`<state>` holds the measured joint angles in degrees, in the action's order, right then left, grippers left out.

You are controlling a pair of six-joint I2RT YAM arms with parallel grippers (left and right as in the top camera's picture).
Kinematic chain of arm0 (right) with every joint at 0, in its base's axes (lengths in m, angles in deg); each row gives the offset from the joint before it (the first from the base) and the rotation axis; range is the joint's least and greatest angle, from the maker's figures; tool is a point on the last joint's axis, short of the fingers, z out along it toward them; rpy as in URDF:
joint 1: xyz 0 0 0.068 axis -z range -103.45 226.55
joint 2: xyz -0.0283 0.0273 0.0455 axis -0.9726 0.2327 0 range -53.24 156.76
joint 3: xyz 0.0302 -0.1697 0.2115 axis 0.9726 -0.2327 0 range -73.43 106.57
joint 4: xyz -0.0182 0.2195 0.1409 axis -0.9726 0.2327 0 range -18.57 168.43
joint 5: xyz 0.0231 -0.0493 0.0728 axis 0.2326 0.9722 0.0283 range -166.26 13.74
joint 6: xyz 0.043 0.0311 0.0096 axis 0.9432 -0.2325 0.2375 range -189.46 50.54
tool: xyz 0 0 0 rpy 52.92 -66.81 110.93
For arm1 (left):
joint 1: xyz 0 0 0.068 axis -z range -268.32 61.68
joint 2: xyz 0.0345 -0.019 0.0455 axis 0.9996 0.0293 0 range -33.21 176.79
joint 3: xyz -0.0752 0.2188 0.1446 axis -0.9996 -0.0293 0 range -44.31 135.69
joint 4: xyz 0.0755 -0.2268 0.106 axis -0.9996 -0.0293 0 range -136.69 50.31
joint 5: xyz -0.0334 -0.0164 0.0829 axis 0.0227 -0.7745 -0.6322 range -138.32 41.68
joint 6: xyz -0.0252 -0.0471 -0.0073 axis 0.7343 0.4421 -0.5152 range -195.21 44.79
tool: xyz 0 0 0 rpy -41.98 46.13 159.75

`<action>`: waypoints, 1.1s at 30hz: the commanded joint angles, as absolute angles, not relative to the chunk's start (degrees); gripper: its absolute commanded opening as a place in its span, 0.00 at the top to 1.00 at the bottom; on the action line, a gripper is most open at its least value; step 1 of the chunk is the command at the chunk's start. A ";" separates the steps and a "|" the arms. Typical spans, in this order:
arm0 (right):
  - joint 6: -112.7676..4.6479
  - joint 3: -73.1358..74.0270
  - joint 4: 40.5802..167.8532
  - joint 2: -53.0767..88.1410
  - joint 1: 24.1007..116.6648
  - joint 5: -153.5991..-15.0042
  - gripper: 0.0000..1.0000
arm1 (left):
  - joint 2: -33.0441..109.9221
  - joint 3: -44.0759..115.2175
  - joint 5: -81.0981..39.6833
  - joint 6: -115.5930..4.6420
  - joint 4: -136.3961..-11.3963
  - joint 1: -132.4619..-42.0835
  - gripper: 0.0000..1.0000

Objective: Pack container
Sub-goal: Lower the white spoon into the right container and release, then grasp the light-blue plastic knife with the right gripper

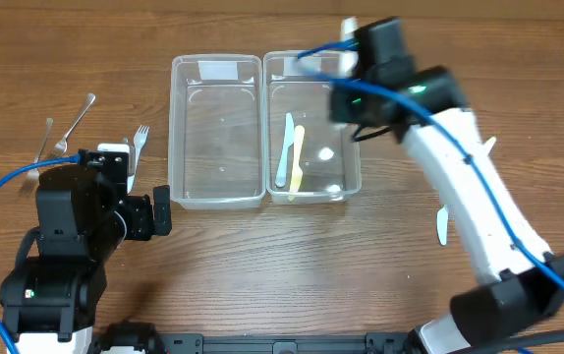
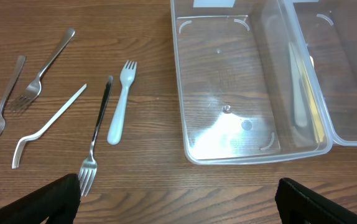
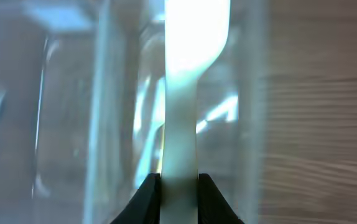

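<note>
Two clear plastic containers stand side by side, the left one (image 1: 176,128) (image 2: 191,149) bare inside. The right container (image 1: 357,167) holds a pale blue knife (image 1: 283,147) and a yellow utensil (image 1: 299,157). My right gripper (image 1: 346,101) (image 3: 179,186) hangs over the right container's far end, shut on a white plastic utensil (image 3: 180,137) whose handle sits between the jaws. At the near left my left gripper (image 1: 160,209) (image 2: 178,205) stands wide open near the cutlery, just to the left of the left container, holding nothing.
Cutlery lies left of the containers: a white plastic fork (image 2: 120,106) (image 1: 139,146), a black-handled metal fork (image 2: 97,134), a white plastic knife (image 2: 48,124), and two metal forks (image 2: 41,71) (image 2: 4,102). Two white utensils lie beside the right arm.
</note>
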<state>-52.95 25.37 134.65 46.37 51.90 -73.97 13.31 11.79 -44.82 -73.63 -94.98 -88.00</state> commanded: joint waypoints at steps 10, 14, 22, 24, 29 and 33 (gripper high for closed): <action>-56.25 25.33 135.13 66.11 45.70 -75.05 0.57 | 13.18 13.21 -43.85 -72.88 -94.71 -88.31 0.00; -56.18 26.75 136.69 64.21 46.13 -73.34 0.52 | 13.18 13.21 -43.83 -72.88 -94.61 -88.31 0.00; -54.28 29.40 139.53 44.60 58.88 -68.79 0.38 | 13.18 13.21 -43.83 -72.88 -94.56 -88.31 0.00; -54.50 29.40 141.84 39.97 67.01 -68.86 0.32 | 13.18 13.21 -43.81 -72.86 -94.32 -88.31 0.00; -60.53 28.24 148.29 38.85 84.01 -73.97 0.20 | 13.18 13.21 -43.79 -72.84 -94.30 -88.31 0.00; -62.26 21.35 147.42 40.78 90.28 -74.74 0.09 | 13.18 13.21 -43.81 -72.86 -94.30 -88.31 0.00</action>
